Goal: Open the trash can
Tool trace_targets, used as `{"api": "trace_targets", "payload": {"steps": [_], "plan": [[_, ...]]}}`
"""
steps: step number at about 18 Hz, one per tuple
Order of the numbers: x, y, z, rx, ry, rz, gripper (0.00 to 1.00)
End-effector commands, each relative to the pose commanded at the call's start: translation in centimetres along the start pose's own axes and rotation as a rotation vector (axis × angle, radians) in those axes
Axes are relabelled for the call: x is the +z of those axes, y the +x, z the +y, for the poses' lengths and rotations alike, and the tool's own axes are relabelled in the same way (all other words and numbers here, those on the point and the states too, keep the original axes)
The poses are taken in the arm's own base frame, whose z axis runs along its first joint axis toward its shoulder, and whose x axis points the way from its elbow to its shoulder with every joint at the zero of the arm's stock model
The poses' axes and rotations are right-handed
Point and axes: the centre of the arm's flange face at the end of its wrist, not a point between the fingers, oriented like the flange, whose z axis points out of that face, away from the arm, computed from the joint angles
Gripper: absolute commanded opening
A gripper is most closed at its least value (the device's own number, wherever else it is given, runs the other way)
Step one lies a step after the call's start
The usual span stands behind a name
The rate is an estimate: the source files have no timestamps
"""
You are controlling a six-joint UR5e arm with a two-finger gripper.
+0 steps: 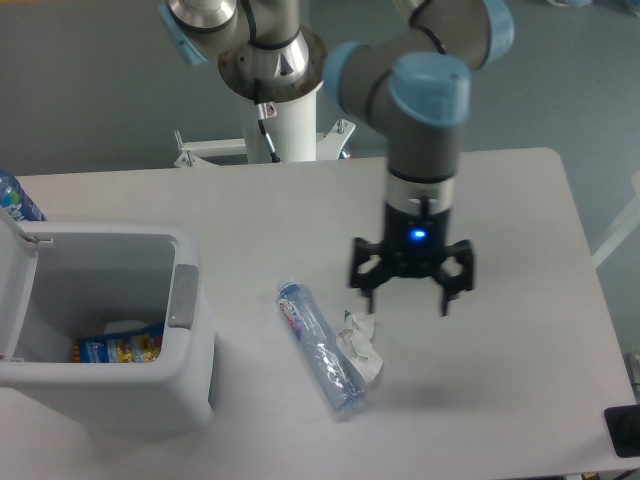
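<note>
The light-grey trash can (110, 395) stands at the table's front left. Its lid (14, 285) is swung up and back at the left edge, so the inside shows, with a blue and yellow wrapper (118, 348) and white paper at the bottom. The darker grey push-button tab (182, 297) sits on the right rim. My gripper (406, 300) hangs over the middle of the table, well to the right of the can. It points down, its fingers are spread open and it holds nothing.
A clear plastic bottle (318, 345) lies on the table between the can and the gripper, with a crumpled white wrapper (361, 345) against it. A blue-labelled bottle (14, 200) shows behind the can at far left. A black object (622, 430) sits at the front right corner.
</note>
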Motion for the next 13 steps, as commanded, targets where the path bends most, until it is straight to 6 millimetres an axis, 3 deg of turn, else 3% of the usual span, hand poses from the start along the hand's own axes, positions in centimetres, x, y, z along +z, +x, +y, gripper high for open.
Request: {"api": "trace_targets", "payload": {"steps": [4,6,13], "plan": [[2.5,-1.7,-0.1,0.271,-0.055,-0.011,1.00],[2.7,-2.5,-0.3,0.304,-0.074,-0.029,1.00],[3.9,-1.6,0.5,0.359,-0.115,-0.018,1.00]]}}
